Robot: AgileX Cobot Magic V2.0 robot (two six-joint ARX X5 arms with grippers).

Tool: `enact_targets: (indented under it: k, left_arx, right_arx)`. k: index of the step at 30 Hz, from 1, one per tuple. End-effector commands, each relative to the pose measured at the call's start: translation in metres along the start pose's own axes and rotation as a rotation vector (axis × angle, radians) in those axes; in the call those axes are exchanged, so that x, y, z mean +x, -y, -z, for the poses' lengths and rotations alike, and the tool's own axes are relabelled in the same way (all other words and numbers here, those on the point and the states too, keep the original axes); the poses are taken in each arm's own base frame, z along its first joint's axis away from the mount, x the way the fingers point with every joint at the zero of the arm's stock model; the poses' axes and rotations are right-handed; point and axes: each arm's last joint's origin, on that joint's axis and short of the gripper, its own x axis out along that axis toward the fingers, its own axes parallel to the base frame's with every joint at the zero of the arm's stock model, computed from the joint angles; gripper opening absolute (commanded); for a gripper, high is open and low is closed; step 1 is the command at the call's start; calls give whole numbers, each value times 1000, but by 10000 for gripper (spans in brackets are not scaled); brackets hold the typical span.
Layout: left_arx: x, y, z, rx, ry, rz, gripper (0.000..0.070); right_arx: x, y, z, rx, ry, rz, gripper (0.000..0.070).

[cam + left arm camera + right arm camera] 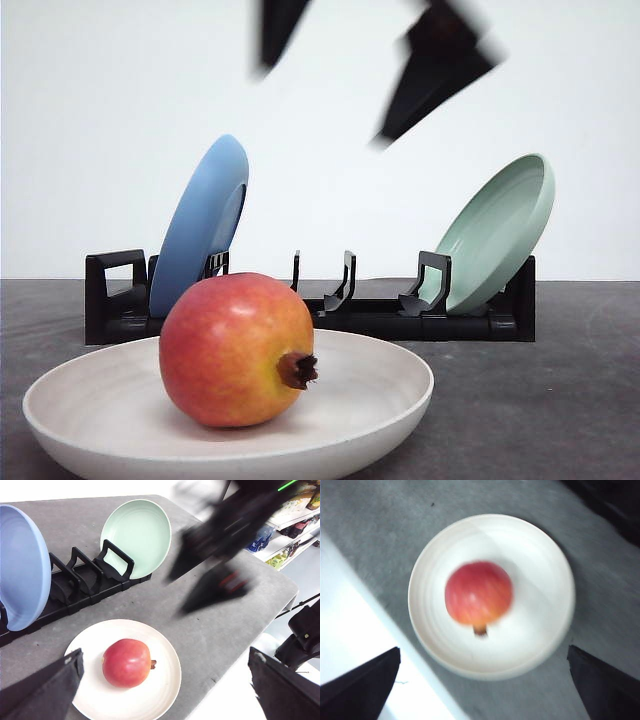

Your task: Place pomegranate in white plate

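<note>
Now pomegranate (237,350) in white plate (385,385) — both end effectors (left (165,692), right (485,690)) spread apart, empty.

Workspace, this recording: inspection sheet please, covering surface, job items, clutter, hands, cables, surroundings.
Surface: grey table, bare part unmarked.
Job's things: pomegranate rests inside the white plate, free of both hands.
Clutter: black rack behind, holding a blue plate and a green plate, both tilted.
Hands: left hand open; right hand open above the plate, holding nothing.
Cables: nothing seen.
Surroundings: white wall; stocked shelves beyond the table.
</note>
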Motion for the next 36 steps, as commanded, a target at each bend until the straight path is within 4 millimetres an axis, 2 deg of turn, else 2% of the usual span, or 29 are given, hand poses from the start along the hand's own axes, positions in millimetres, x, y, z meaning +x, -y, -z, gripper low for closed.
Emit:
enact_targets:
  k: [1,6,9,11,14,19,23,27,28,29,30,31,32,34,36]
  left_arx:
    - [-2,1,-3,1,14,12,632]
    - [-2,0,-3,1,26,-13,632]
    - [-2,0,-4,-1,37,-28,632]
    - [-2,0,-5,-5,44,-25,633]
    - [-2,0,-5,-6,46,-24,633]
    - [-2,0,-5,-6,46,-25,633]
    - [-2,0,-5,-3,58,-51,633]
    - [-2,-1,-5,-4,71,-81,632]
    - [-2,-1,-5,-4,73,-84,618]
    - [-2,-1,-5,-3,73,-85,531]
    - [-2,-1,-5,1,71,-85,340]
    - [-2,-1,-5,15,67,-84,89]
    - [-2,-1,-5,23,64,-84,23]
    - [-2,-1,-5,22,66,-84,0]
    - [-2,-1,-5,19,70,-83,0]
  right_arx:
    - [-31,-5,10,-23,81,7,700]
    - [-94,-8,50,-15,295,52,700]
    - [-118,-7,76,-18,403,60,700]
    - [-125,-5,93,-12,465,71,700]
    - [-126,0,119,7,558,94,700]
    - [-106,10,150,26,690,131,700]
    - [-94,14,158,20,736,161,700]
    - [-92,14,159,13,731,152,700]
    - [-92,14,159,14,731,151,700]
    - [-92,14,159,14,730,151,681]
    - [-92,15,159,17,727,151,557]
    - [-92,15,159,16,721,153,175]
    - [-92,15,160,18,716,158,32]
    - [-92,15,160,30,721,176,1]
    - [-92,15,159,30,727,177,0]
